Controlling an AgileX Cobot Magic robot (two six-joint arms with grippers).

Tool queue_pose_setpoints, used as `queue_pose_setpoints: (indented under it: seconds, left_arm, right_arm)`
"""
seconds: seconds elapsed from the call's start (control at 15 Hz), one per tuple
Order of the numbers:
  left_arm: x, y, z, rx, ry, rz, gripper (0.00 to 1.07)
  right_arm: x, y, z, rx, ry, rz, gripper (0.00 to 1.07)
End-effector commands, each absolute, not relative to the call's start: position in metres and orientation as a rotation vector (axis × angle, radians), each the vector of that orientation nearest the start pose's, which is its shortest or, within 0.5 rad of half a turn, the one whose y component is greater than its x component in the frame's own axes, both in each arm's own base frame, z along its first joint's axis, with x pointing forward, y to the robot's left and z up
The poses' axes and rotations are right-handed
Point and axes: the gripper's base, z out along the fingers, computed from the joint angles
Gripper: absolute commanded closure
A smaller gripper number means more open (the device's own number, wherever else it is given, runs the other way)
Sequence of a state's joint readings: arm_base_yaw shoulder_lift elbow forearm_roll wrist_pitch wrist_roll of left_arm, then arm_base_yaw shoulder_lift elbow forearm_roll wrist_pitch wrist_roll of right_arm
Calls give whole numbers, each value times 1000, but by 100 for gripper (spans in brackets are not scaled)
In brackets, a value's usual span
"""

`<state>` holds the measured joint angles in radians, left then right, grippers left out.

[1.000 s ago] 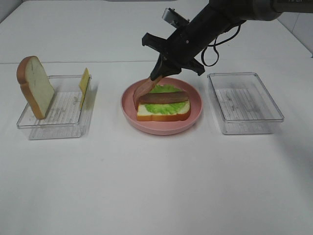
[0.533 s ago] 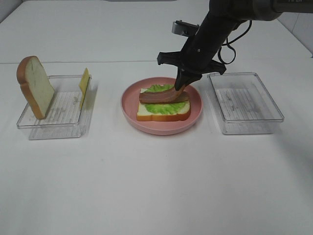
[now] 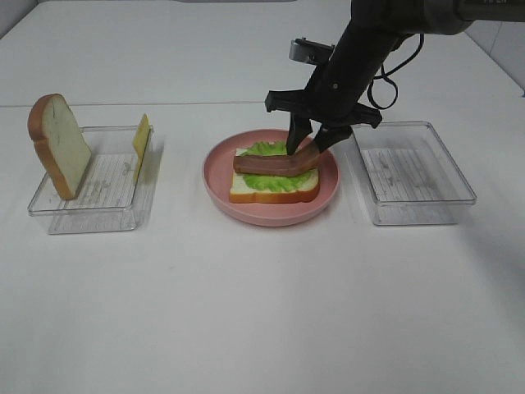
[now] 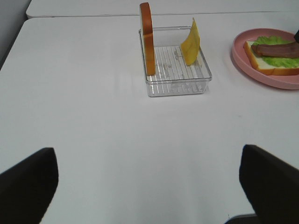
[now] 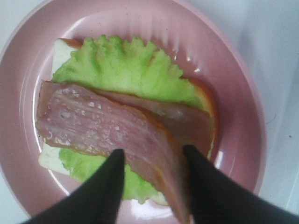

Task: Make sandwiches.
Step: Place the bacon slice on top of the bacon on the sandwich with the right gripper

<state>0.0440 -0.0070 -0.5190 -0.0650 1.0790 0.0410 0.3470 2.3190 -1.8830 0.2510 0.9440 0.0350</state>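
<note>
— Up high first. Right gripper (image 3: 309, 149)?
— Open, jaws apart. Low over the pink plate (image 3: 271, 215), with one end of the top bacon strip (image 3: 275, 163) between the jaws.
— And under it?
— Flat bread slice (image 3: 275, 194) on the plate, green lettuce (image 3: 267, 148) on the bread, bacon on the lettuce. Clear tray (image 3: 414, 209) just beside the gripper, away from the other arm.
— Now the left wrist?
— Left gripper (image 4: 149, 186) wide open, up off the table. Well ahead of it, a second clear tray (image 4: 177, 88) with a standing bread slice (image 4: 148, 37) and a yellow cheese slice (image 4: 190, 42) leaning on the far wall.
— Right wrist last?
— Two dark fingers (image 5: 112, 186) spread, the bacon end between them. A bit of lettuce in the gap by one finger. Close to the other finger; cannot tell if touching. Another bacon strip (image 5: 187, 116) under the top one.
</note>
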Motion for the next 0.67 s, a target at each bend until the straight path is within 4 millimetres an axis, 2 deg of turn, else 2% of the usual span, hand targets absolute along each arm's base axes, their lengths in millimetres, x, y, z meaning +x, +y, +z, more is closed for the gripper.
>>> queue_pose_setpoints:
  seconds: [0.07, 0.13, 0.33, 0.4, 0.47, 0.6, 0.67]
  left_arm:
    - [-10, -6, 281, 8, 2014, -34, 9]
    - [-10, -6, 281, 8, 2014, -34, 9]
    - [-10, -6, 281, 8, 2014, -34, 9]
    - [-10, -6, 281, 8, 2014, -34, 9]
    - [-10, -6, 281, 8, 2014, -34, 9]
    - [-10, -6, 281, 8, 2014, -34, 9]
    - [-10, -6, 281, 8, 2014, -34, 9]
  right_arm:
    - [451, 183, 167, -307, 2865, 387, 18]
    - [449, 181, 183, -335, 2838, 358, 12]
    - [441, 176, 220, -360, 2784, 333, 12]
    - [439, 174, 226, -368, 2781, 320, 12]
    - [430, 165, 247, -392, 2789, 222, 12]
    - [419, 145, 271, -396, 2809, -25, 12]
    - [417, 126, 284, -379, 2795, -159, 13]
